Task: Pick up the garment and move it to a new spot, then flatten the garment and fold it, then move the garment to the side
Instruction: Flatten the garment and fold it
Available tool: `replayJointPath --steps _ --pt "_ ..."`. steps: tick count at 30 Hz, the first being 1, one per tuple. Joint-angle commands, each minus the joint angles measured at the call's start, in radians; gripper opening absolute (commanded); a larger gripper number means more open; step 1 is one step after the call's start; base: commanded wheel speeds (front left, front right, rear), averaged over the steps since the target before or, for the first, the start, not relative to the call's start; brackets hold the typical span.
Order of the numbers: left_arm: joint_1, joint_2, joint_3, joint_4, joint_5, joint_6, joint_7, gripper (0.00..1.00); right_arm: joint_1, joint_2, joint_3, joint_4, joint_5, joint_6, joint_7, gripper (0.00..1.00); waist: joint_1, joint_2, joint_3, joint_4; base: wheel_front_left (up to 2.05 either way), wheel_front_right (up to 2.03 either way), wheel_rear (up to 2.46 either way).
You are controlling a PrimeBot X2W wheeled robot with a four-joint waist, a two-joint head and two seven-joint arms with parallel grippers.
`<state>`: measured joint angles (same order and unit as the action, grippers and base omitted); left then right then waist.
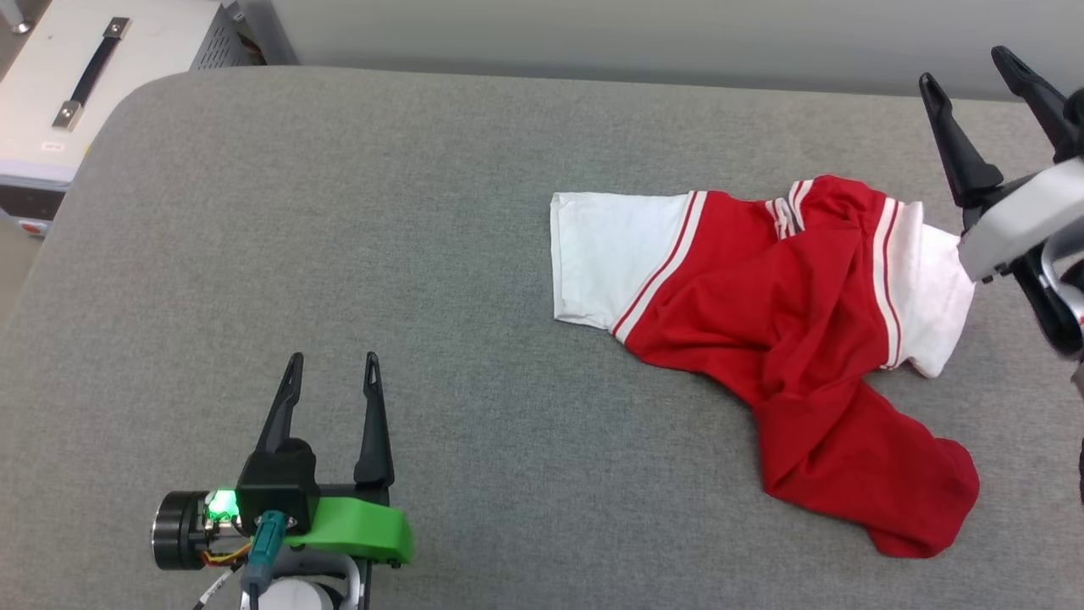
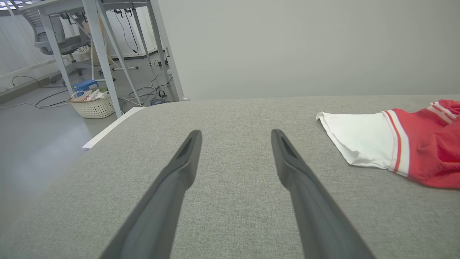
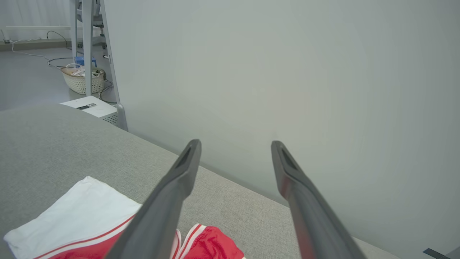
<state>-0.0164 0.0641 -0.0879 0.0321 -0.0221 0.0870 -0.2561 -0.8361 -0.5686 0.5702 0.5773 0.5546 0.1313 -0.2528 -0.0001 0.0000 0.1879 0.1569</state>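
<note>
Where the grey fabric-covered table [image 1: 339, 212] spreads across the head view, the contents stand as follows.

Garment [image 1: 762, 339]: red shirt with white short sleeves and red-and-white striped trim, lying crumpled on the right half of the table. One white sleeve lies flat and points toward the table's middle. The red body is bunched and twisted, trailing toward the near right edge. The second white sleeve lies at the far right.

Right gripper [image 1: 965, 64]: at the upper right edge of the head view, over the garment's right end, its two dark fingers spread wide with nothing between them. Its pale housing overlaps the right sleeve's edge in that view — whether it touches the fabric cannot be told. In its own wrist view the fingers point toward a plain pale wall [image 3: 287, 72], with the garment low at the left.

Left gripper [image 1: 333, 357]: over the near left part of the table, well apart from the garment — fingers parted and empty, a green part behind them.

Surroundings: a white case [image 1: 93, 76] with a black handle beyond the table's far left corner; a wicker basket [image 2: 92, 106] on the floor past it.
</note>
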Motion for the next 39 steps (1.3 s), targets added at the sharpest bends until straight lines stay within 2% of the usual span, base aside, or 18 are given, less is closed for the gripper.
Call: replayJointPath --steps 1,3,7,9,14,17,21,28,31,34,39 --pt "0.014 0.008 0.004 0.003 0.009 0.000 -0.006 1.00 0.095 0.037 -0.090 -0.054 -0.068 -0.001 -0.008 1.00 0.0001 0.0000 -0.048 -0.036 0.00 0.00 0.00" --pt "0.026 0.011 0.005 0.003 0.011 0.001 -0.006 1.00 0.213 0.091 -0.232 -0.146 -0.157 -0.001 -0.009 1.00 0.0001 0.0000 -0.065 -0.042 0.00 0.00 0.00" --pt "0.045 0.016 0.005 0.004 0.015 0.001 -0.006 1.00 0.427 0.207 -0.429 -0.320 -0.298 -0.001 -0.009 1.00 0.0001 0.0000 -0.090 -0.048 0.00 0.00 0.00" --pt "0.053 0.019 0.003 0.006 0.017 0.000 -0.006 1.00 0.512 0.260 -0.496 -0.388 -0.345 -0.001 -0.009 1.00 0.0001 0.0000 -0.103 -0.050 0.00 0.00 0.00" --pt "0.073 0.028 0.000 0.009 0.019 0.001 -0.006 1.00 0.688 0.359 -0.589 -0.501 -0.402 -0.001 -0.009 1.00 0.0001 0.0000 -0.132 -0.054 0.00 0.00 0.00" --pt "0.077 0.034 -0.001 0.011 0.017 -0.002 -0.006 1.00 0.759 0.401 -0.625 -0.543 -0.415 -0.001 -0.009 1.00 0.0001 0.0000 -0.138 -0.061 0.00 0.00 0.00" --pt "0.034 0.052 -0.010 0.016 0.007 -0.039 -0.006 1.00 0.811 0.433 -0.651 -0.586 -0.427 -0.001 -0.009 1.00 0.0001 0.0000 -0.130 -0.079 0.00 0.00 0.00" --pt "-0.205 0.128 -0.026 0.165 -0.018 -0.164 -0.006 1.00 0.803 0.437 -0.631 -0.623 -0.448 -0.001 -0.009 1.00 0.0001 0.0000 -0.074 -0.146 0.00 0.00 0.00" --pt "-0.342 0.165 -0.059 0.251 -0.040 -0.200 0.005 1.00 0.784 0.437 -0.618 -0.632 -0.451 -0.001 -0.009 1.00 0.0001 0.0000 -0.038 -0.179 0.00 0.00 0.00" --pt "-0.500 0.204 -0.119 0.345 -0.102 -0.215 0.094 1.00 0.761 0.437 -0.611 -0.639 -0.452 -0.001 -0.009 1.00 0.0001 0.0000 0.005 -0.212 0.00 0.00 0.00" --pt "-0.725 0.300 -0.355 0.442 -0.294 -0.217 0.358 1.00 0.722 0.436 -0.600 -0.651 -0.464 -0.001 -0.009 1.00 0.0001 0.0000 0.078 -0.257 0.00 0.00 0.00"
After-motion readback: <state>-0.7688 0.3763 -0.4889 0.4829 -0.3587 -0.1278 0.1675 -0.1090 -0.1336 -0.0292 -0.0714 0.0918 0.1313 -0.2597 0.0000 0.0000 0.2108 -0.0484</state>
